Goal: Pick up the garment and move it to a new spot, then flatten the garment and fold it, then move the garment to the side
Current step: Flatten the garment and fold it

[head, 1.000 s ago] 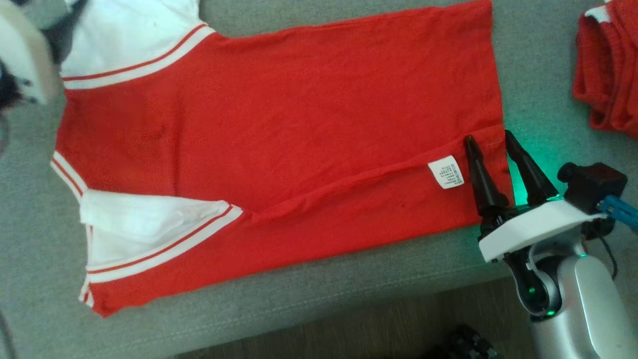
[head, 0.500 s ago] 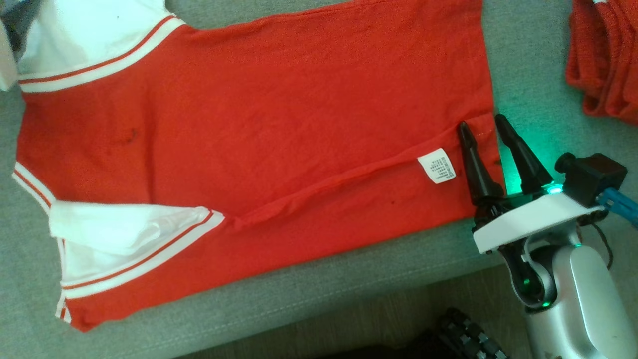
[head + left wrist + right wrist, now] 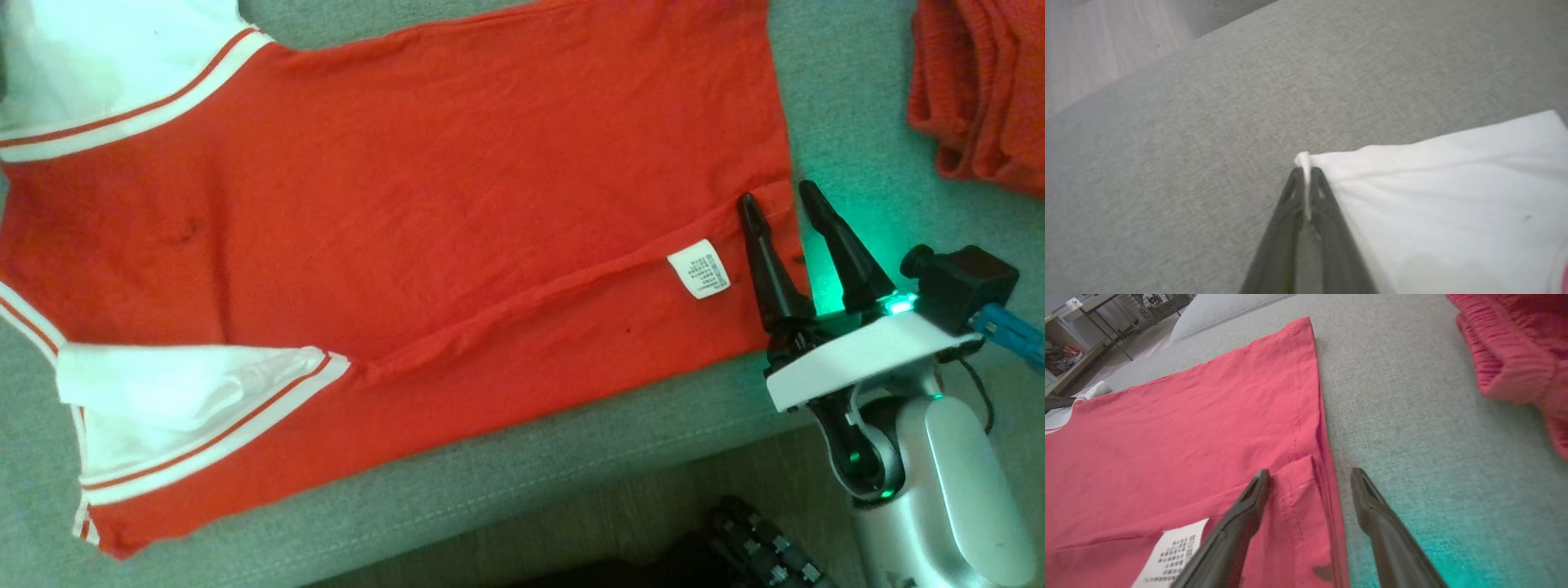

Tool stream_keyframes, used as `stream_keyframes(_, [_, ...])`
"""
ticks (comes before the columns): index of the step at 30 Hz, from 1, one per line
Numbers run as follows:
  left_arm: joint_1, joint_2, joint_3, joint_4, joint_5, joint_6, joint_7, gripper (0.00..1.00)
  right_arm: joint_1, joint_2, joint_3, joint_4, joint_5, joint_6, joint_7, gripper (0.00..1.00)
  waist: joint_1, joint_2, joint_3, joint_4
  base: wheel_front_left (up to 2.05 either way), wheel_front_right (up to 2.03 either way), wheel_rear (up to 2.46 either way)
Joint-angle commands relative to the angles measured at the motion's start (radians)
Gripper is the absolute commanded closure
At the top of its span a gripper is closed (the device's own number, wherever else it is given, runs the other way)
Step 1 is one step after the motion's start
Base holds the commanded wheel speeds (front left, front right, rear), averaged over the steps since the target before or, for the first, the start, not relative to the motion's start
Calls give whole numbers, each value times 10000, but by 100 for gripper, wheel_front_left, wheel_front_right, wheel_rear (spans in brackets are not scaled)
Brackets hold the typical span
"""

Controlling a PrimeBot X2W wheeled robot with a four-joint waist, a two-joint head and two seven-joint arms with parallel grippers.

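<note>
The garment (image 3: 457,188) is a red shirt with white sleeves, spread flat on a grey cushion (image 3: 857,122), its lower side folded inward with a white label (image 3: 699,268) showing. My right gripper (image 3: 777,194) stands open astride the hem at the shirt's right edge, one finger on the red cloth and one over the cushion; the right wrist view shows the same gripper (image 3: 1309,473) and hem (image 3: 1306,416). In the left wrist view my left gripper (image 3: 1306,171) is shut on the corner of a white sleeve (image 3: 1433,204), a thin fold of cloth pinched between its tips.
Another crumpled red garment (image 3: 980,98) lies on the cushion at the far right, also seen as a red heap (image 3: 1515,347) in the right wrist view. The cushion's front edge drops to a wooden floor (image 3: 620,523), where part of the dark robot base (image 3: 767,555) shows.
The whole head picture has slid left, so the camera moved. The pale left arm at the upper left has passed out of the picture. The right gripper stays at the hem.
</note>
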Motion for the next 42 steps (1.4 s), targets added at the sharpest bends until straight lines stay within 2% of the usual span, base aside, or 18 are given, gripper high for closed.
stream_keyframes(1, [-193, 561, 73, -167, -73, 16, 57, 100, 45, -79, 145, -132, 54, -4, -35, 0, -1, 0, -38, -7, 0, 0, 0])
stream_keyframes(7, [-254, 633, -434, -570, -468, 16, -730, 100, -497, -79, 92, -312, -236, -4, 215, 0, -1, 0, -449, 93, 0, 0, 0])
stream_keyframes(13, [-352, 464, -786, -738, -849, 16, -1615, 100, -2171, -79, 169, 67, -599, -4, 1496, 0, -1, 0, -982, 402, 0, 0, 0])
stream_keyframes(19, [-579, 167, -1036, -684, -1067, 16, -2283, 100, -4085, -79, -203, 1666, -1223, -4, 2745, 0, -1, 0, -1319, 799, 0, 0, 0])
stream_keyframes(23, [-694, 12, -1165, -674, -1084, 16, -2555, 100, -4785, -79, -529, 2605, -1650, -4, 3086, 0, -1, 0, -1415, 979, 0, 0, 0])
stream_keyframes(30, [-827, -133, -1430, -747, -1174, 16, -2724, 100, -5765, -79, -987, 4482, -1880, -4, 3314, 0, -1, 0, -1566, 1203, 0, 0, 0])
stream_keyframes(36, [-994, -149, -1572, -858, -1160, 16, -2673, 100, -6475, -79, -1235, 5953, -1713, -4, 3062, 0, -1, 0, -1500, 1355, 0, 0, 0])
stream_keyframes(37, [-1012, -158, -1584, -870, -1155, 15, -2670, 100, -6570, -79, -1249, 6145, -1691, -4, 2989, 5, -1, 0, -1489, 1374, 0, 0, 0])
stream_keyframes(38, [-1020, -166, -1595, -880, -1150, 15, -2658, 100, -6661, -79, -1259, 6330, -1706, -4, 2916, 23, -1, 0, -1482, 1390, 0, 0, 0])
stream_keyframes(39, [-1024, -173, -1604, -886, -1150, 15, -2646, 100, -6749, -79, -1271, 6507, -1723, -4, 2850, 49, -1, 0, -1479, 1403, 0, 0, 0])
stream_keyframes(40, [-1029, -181, -1612, -890, -1149, 15, -2638, 100, -6834, -79, -1281, 6673, -1731, -4, 2786, 64, -1, 0, -1477, 1418, 0, 0, 0])
stream_keyframes(42, [-1032, -196, -1624, -893, -1148, 15, -2632, 100, -7004, -79, -1258, 6968, -1728, -4, 2638, 100, -1, 0, -1477, 1441, 0, 0, 0])
